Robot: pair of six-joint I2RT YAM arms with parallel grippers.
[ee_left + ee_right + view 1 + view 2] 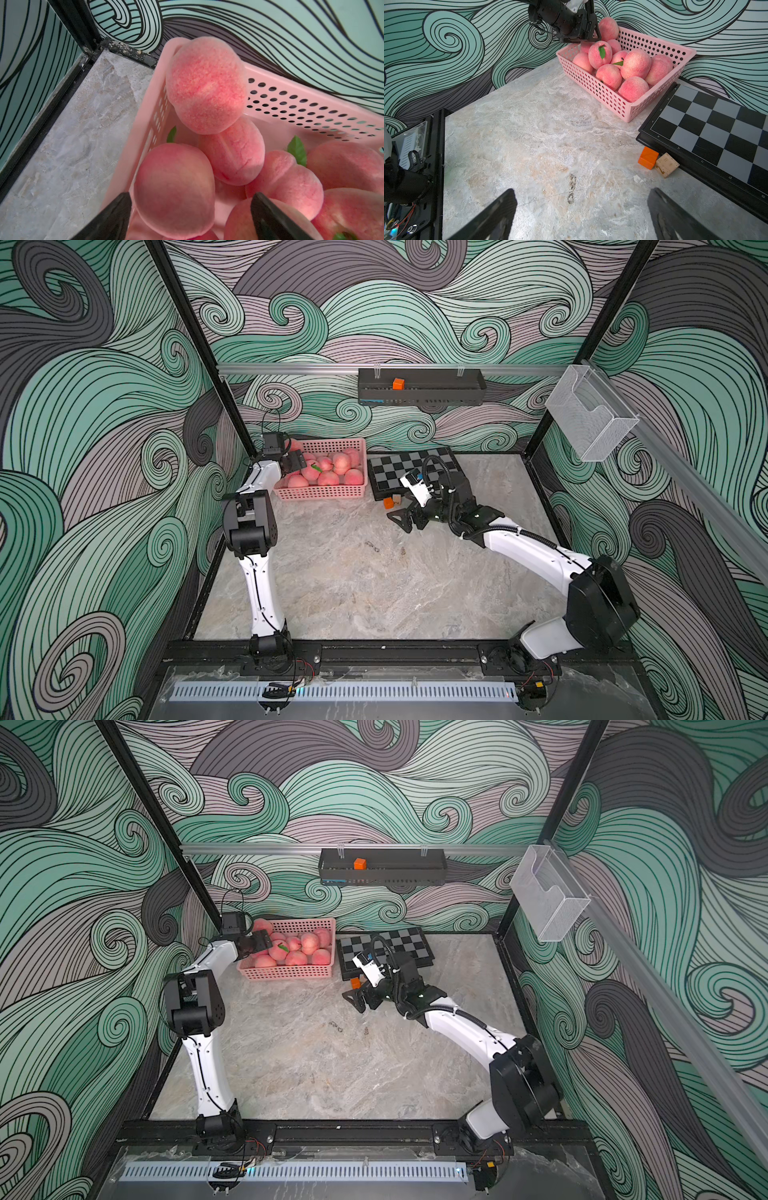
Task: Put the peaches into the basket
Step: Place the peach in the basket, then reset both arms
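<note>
Peaches (635, 64) fill basket (591, 87), one between wide left fingers (112, 218); right fingers (492, 216) wide over table (529, 135).

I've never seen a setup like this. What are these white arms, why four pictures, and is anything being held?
Those are two robot arms mounted at the near edge of the marble table, each ending in a two-fingered gripper. Two near-identical pictures look down from overhead; the other two come from cameras on the arms' wrists, so dark fingers poke into them. The left gripper hangs open over the pink basket, which is heaped with peaches; it grips none. The right gripper is open and empty above the table. Next to the basket lies a chessboard, with an orange cube and a wooden cube at its edge.
</note>
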